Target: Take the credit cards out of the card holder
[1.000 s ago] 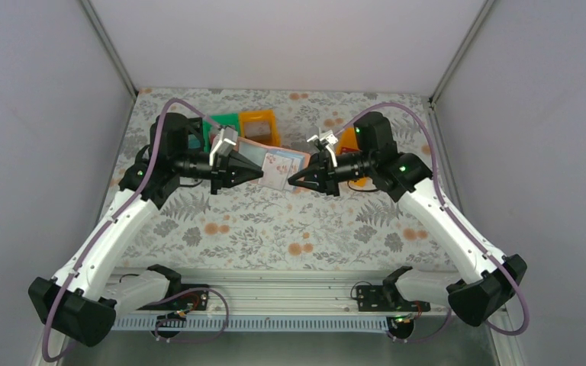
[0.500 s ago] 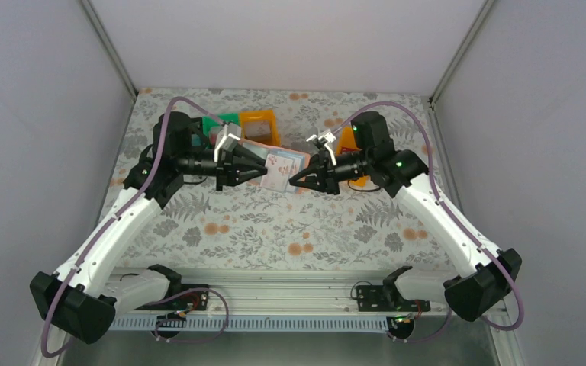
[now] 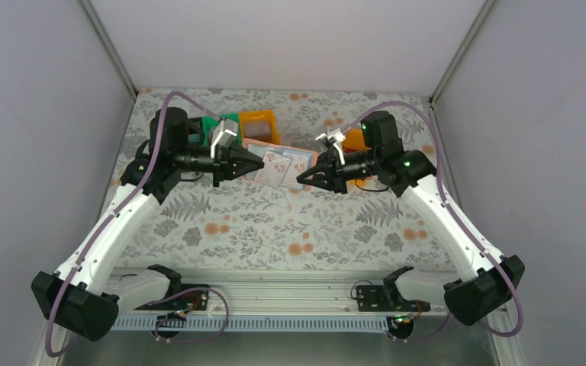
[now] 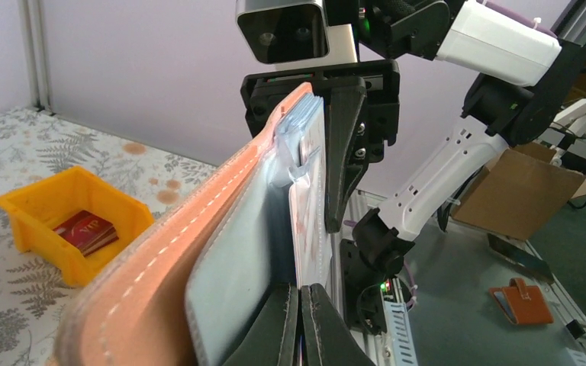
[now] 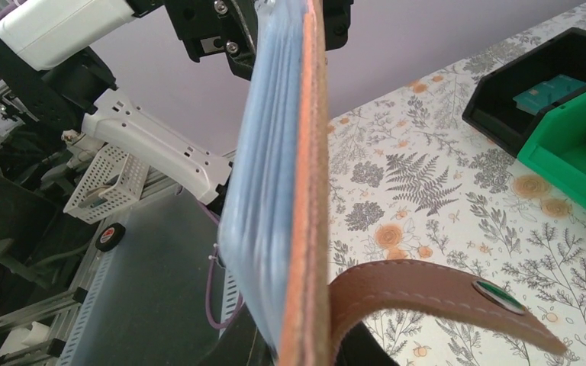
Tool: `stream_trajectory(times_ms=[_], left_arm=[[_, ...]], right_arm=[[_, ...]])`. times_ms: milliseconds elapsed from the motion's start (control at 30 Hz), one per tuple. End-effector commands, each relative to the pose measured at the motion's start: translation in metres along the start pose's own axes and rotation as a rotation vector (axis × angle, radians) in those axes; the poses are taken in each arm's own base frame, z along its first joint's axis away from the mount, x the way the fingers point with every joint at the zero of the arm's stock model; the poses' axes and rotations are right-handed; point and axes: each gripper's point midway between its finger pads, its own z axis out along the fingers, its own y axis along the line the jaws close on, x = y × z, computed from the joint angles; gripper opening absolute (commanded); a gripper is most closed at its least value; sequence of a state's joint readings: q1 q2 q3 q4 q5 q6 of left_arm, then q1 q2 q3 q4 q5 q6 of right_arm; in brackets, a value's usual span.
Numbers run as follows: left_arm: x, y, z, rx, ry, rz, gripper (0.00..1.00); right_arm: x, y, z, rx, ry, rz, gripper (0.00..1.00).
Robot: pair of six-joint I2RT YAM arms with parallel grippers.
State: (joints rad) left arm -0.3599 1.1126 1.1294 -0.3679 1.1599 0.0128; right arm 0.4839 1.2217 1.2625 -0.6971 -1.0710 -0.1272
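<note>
The card holder (image 3: 296, 158) hangs in the air between my two grippers, open, above the back middle of the table. My right gripper (image 5: 299, 354) is shut on its brownish-pink cover (image 5: 310, 191), and the brown closing tab (image 5: 427, 293) sticks out to the right. Pale blue sleeves (image 5: 263, 175) fan off the cover. My left gripper (image 4: 301, 290) is shut on the near edge of a whitish-pink card (image 4: 307, 206) sitting in a sleeve beside the cover (image 4: 198, 213). In the top view the left gripper (image 3: 259, 162) and right gripper (image 3: 301, 180) face each other.
An orange bin (image 4: 46, 210) holds dark red cards (image 4: 88, 229). A black bin (image 5: 503, 114) holds a teal card (image 5: 545, 91), next to a green bin (image 5: 580, 156). Green (image 3: 227, 122) and orange (image 3: 261, 126) bins stand at the back; another orange bin (image 3: 353, 139) sits behind the right arm.
My left gripper opened for a moment and shut again on the card's edge. The right gripper and the holder shifted slightly right, and the sleeves fanned apart.
</note>
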Motion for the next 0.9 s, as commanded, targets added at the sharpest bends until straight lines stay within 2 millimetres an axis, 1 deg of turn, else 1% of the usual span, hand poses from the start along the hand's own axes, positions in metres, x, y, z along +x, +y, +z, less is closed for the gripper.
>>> stream_trajectory(times_ms=[0, 100, 267, 333, 400, 467, 567, 600, 700, 733, 833, 867], left_arm=[[-0.007, 0.0, -0.004, -0.01, -0.019, 0.01, 0.02], [-0.009, 0.004, -0.004, -0.026, -0.03, -0.007, 0.02], [-0.019, 0.013, -0.001, -0.059, -0.096, -0.065, 0.02], [-0.017, 0.017, 0.004, -0.081, -0.109, -0.092, 0.02], [-0.01, 0.022, 0.009, -0.108, -0.111, -0.123, 0.03], [-0.006, 0.027, 0.011, -0.135, -0.111, -0.142, 0.02], [-0.006, 0.031, 0.011, -0.153, -0.118, -0.142, 0.02], [-0.008, 0.03, 0.012, -0.146, -0.122, -0.136, 0.02], [-0.008, 0.027, 0.015, -0.128, -0.116, -0.13, 0.02], [-0.008, 0.026, 0.016, -0.124, -0.116, -0.127, 0.02], [-0.008, 0.024, 0.018, -0.113, -0.114, -0.121, 0.02], [-0.008, 0.023, 0.019, -0.108, -0.114, -0.115, 0.02]], right_arm=[[-0.002, 0.006, -0.008, -0.029, -0.018, -0.016, 0.04], [-0.005, 0.005, -0.007, -0.048, -0.02, -0.002, 0.04], [-0.007, 0.004, -0.003, -0.079, -0.029, 0.024, 0.04], [-0.008, 0.003, -0.001, -0.087, -0.033, 0.029, 0.05], [-0.012, 0.003, 0.0, -0.088, -0.046, 0.029, 0.14], [-0.017, 0.008, 0.0, -0.108, -0.06, 0.021, 0.24], [-0.027, 0.008, 0.001, -0.083, -0.08, 0.003, 0.35], [-0.03, 0.007, 0.002, -0.068, -0.09, 0.002, 0.36], [-0.033, -0.002, 0.004, -0.022, -0.107, 0.015, 0.31], [-0.034, -0.006, 0.004, -0.005, -0.112, 0.017, 0.31], [-0.037, -0.013, 0.006, 0.013, -0.115, 0.034, 0.38], [-0.039, -0.015, 0.007, 0.016, -0.118, 0.04, 0.38]])
